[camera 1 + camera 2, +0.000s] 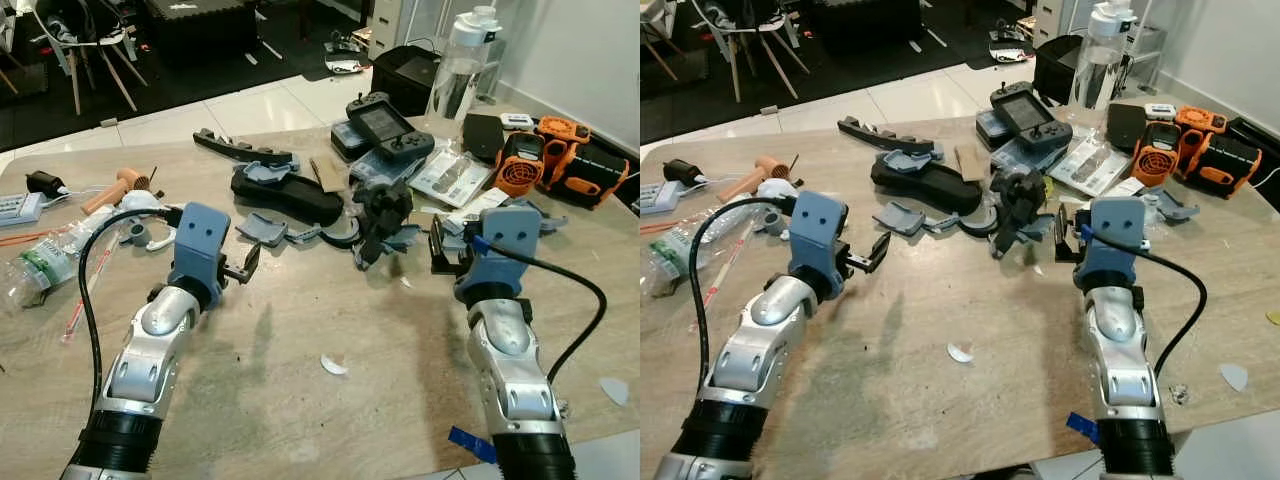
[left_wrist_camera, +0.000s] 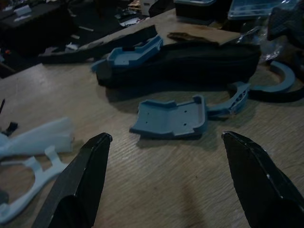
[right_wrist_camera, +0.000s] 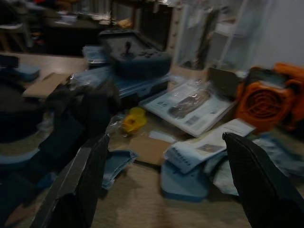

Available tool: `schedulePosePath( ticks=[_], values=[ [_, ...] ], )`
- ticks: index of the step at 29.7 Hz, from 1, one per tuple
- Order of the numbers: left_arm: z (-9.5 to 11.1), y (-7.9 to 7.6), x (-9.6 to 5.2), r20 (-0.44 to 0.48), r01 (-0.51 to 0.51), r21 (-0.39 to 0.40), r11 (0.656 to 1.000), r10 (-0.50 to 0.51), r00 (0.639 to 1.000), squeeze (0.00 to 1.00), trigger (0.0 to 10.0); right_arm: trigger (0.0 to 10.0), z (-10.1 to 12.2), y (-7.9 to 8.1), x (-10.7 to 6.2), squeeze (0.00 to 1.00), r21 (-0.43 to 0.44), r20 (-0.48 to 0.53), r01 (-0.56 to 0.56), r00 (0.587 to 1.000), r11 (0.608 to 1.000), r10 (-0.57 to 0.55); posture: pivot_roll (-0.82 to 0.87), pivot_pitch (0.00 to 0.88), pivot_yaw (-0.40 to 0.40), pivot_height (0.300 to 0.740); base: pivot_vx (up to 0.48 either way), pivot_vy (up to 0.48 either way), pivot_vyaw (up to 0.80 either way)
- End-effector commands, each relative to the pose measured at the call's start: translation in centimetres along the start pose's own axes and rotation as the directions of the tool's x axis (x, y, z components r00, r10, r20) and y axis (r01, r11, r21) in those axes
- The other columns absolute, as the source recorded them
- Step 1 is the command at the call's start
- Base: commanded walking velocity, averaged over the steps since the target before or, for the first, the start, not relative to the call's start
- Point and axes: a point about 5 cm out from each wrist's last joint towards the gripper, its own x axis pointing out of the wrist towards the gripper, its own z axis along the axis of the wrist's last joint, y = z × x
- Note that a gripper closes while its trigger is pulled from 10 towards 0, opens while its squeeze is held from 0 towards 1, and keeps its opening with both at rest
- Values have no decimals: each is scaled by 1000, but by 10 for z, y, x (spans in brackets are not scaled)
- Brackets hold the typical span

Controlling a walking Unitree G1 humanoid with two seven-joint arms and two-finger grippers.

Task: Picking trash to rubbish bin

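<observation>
We judge the job barely begun: both our left claw (image 1: 250, 263) and right claw (image 1: 437, 247) hover spread and empty over the beige wooden tabletop (image 1: 330, 420), where the white torn scrap (image 1: 333, 365) lies between our arms.

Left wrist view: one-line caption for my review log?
Open left gripper hovers above the wooden table, aimed at a blue plastic tray-shaped part.
</observation>
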Motion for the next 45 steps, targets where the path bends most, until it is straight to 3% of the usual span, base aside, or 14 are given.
schedulePosePath(
  ticks=[1, 12, 15, 20, 21, 23, 25, 28, 30, 36, 45],
  values=[
    [2, 2, 1, -5, 12, 39, 999, -12, 1000, 0, 10000, 10000, -6, 1, 4, 1000, 20, -4, -70, 998, 997, 70, -5, 193, 95, 740, 0, 0, 0],
    [12, 0, 4, 29, 18, 72, 997, -21, 999, 0, 10000, 10000, 1, 4, 27, 1000, 31, 78, -203, 977, 979, 200, 14, 231, 93, 740, 0, 0, 0],
    [15, 4, 1, 44, -10, 74, 997, 7, 999, 0, 10000, 10000, 15, 11, 37, 1000, 33, 146, -270, 954, 962, 263, 19, 241, 87, 740, 0, 0, 0],
    [17, 3, -4, 68, -3, 69, 998, -2, 998, 0, 10000, 10000, 15, 13, 45, 1000, 23, 150, -297, 945, 954, 291, 23, 251, 70, 740, 0, 0, 0],
    [21, -5, -7, 95, 76, 43, 996, -80, 992, 0, 10000, 10000, 13, 12, 49, 851, 29, 133, -308, 944, 951, 302, 33, 259, 63, 740, 0, 0, 0],
    [23, -8, -8, 105, 110, 34, 993, -113, 988, 0, 10000, 10000, 12, 12, 50, 851, 33, 129, -315, 942, 948, 309, 33, 259, 63, 740, 0, 0, 0],
    [25, -14, -10, 122, 164, 29, 986, -167, 979, 0, 10000, 10000, 11, 12, 52, 0, 20, 113, -322, 941, 946, 318, 37, 263, 64, 740, 0, 0, 0],
    [31, -24, -15, 149, 266, 7, 964, -264, 953, 0, 10000, 10000, 10, 11, 56, 0, 7, 97, -327, 941, 945, 325, 38, 270, 63, 740, 0, 0, 0],
    [41, -40, -21, 188, 402, -5, 916, -394, 900, 0, 10000, 10000, 10, 9, 60, 0, 8, 95, -341, 936, 940, 339, 45, 277, 66, 740, 0, 0, 0],
    [52, -62, -32, 213, 575, 0, 818, -562, 799, 0, 10000, 10000, 7, 7, 65, 0, -4, 65, -353, 933, 936, 353, 49, 281, 67, 740, 0, 0, 0],
    [50, -62, -32, 202, 561, 4, 828, -550, 810, 0, 10000, 10000, 2, 9, 65, 0, 12, 35, -371, 928, 928, 371, 43, 289, 65, 740, 0, 0, 0]
  ],
)
